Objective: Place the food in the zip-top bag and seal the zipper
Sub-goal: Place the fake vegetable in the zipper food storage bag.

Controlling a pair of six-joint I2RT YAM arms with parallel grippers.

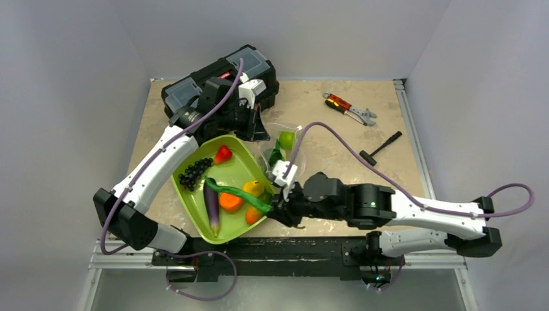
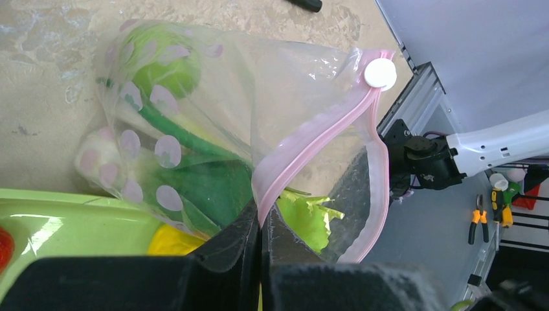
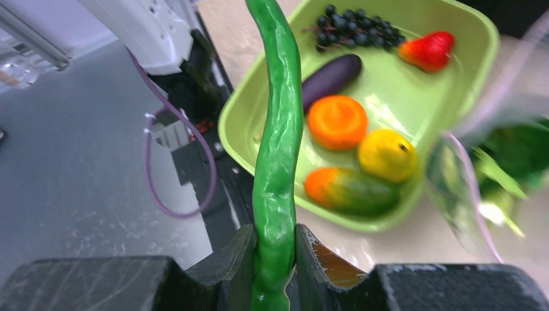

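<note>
The clear zip-top bag (image 2: 259, 97) lies beside the tray with a green apple (image 2: 165, 65) and bok choy (image 2: 207, 188) inside. My left gripper (image 2: 262, 223) is shut on the bag's pink zipper (image 2: 311, 139) and holds the mouth up. My right gripper (image 3: 275, 249) is shut on a long green chili pepper, lifted over the near rim of the lime-green tray (image 1: 241, 152). In the tray lie grapes (image 1: 193, 172), a strawberry (image 1: 223, 154), a purple eggplant (image 1: 212, 206), an orange (image 1: 230, 201) and a yellow fruit (image 1: 253, 188).
A black toolbox (image 1: 220, 81) stands at the back left, just behind my left gripper. Red-handled pliers with a wrench (image 1: 349, 109) and a black tool (image 1: 380, 147) lie at the back right. Grey walls close in on three sides of the table.
</note>
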